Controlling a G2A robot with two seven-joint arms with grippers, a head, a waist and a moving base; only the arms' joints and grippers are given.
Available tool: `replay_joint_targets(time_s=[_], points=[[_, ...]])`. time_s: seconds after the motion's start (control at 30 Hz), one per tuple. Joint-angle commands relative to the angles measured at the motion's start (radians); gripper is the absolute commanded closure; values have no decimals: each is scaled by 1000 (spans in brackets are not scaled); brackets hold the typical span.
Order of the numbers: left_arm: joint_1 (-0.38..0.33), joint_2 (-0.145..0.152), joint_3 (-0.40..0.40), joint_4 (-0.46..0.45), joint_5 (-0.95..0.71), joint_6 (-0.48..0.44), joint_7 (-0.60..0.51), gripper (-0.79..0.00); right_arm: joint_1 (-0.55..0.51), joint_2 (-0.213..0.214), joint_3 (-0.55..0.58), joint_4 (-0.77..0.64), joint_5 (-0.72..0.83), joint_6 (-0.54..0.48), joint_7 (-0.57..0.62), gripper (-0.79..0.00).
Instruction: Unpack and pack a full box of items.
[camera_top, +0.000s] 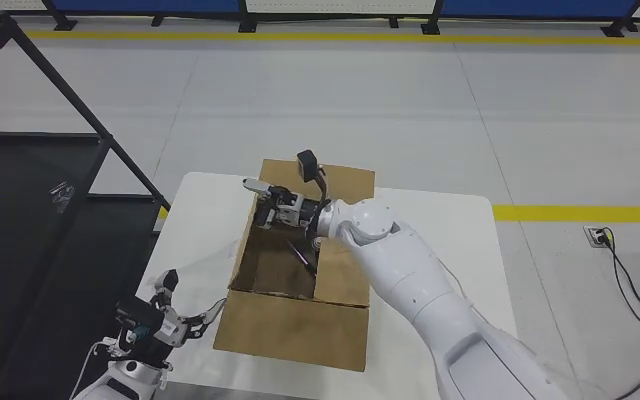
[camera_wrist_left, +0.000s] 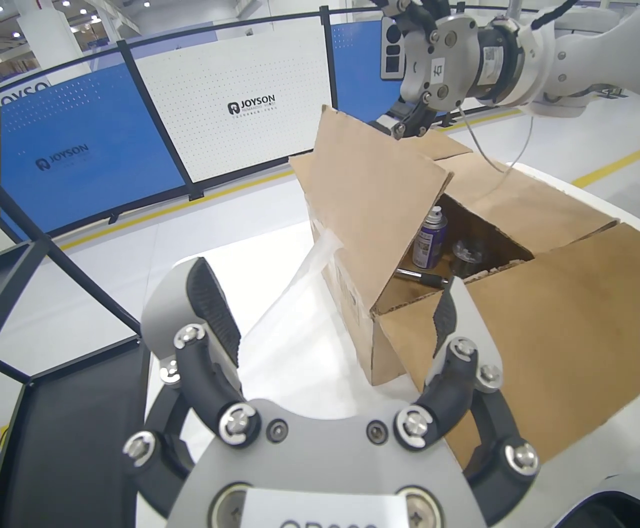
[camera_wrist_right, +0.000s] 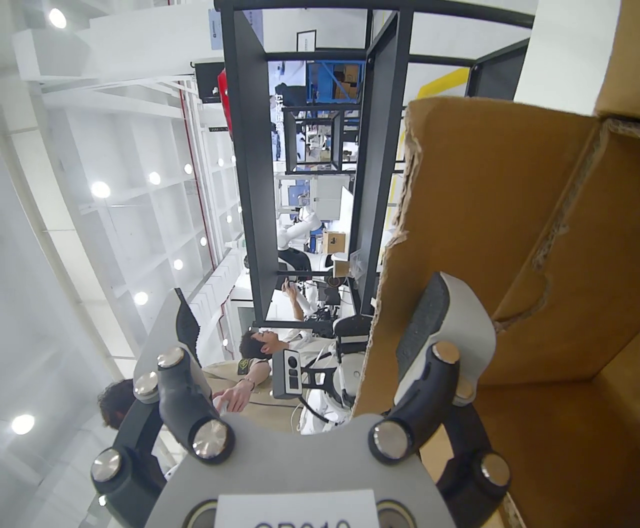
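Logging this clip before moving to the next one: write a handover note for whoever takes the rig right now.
Left gripper: open, holding nothing, over the table beside the box, not touching it.
Right gripper: open, fingers straddling the edge of the box's upright side flap, not clamped.
Things: box on the table, flaps open; spray can upright and pen lying inside.
Done: box opened.
Left: take the items out, then repack.

White table (camera_top: 200, 215), black rack (camera_top: 50, 230) alongside
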Motion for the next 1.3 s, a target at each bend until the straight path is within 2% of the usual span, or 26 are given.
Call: replay_joint_targets(time_s=[0.0,0.13,0.4,0.67,0.8,1.03,1.27], points=[[-21,-2,13,10,-10,10,-7,-785,3,-13,-6,1,-1,-10,-19,-785],[-57,-7,29,19,-55,47,-17,-785,6,-40,-20,10,-7,-52,-27,-785],[-106,-12,25,35,-115,107,-41,-785,15,-85,-29,45,10,-129,30,-785],[-119,-11,-1,56,-82,143,-39,-785,26,-96,-10,94,25,-233,136,-785],[-102,-10,-31,69,-94,142,-29,-785,34,-79,22,115,43,-299,190,-785],[-74,-8,-74,136,-121,123,-29,-785,26,-24,92,125,79,-382,271,-785],[-93,-10,-64,184,-130,114,-37,-785,-27,54,162,8,93,-320,334,-785]])
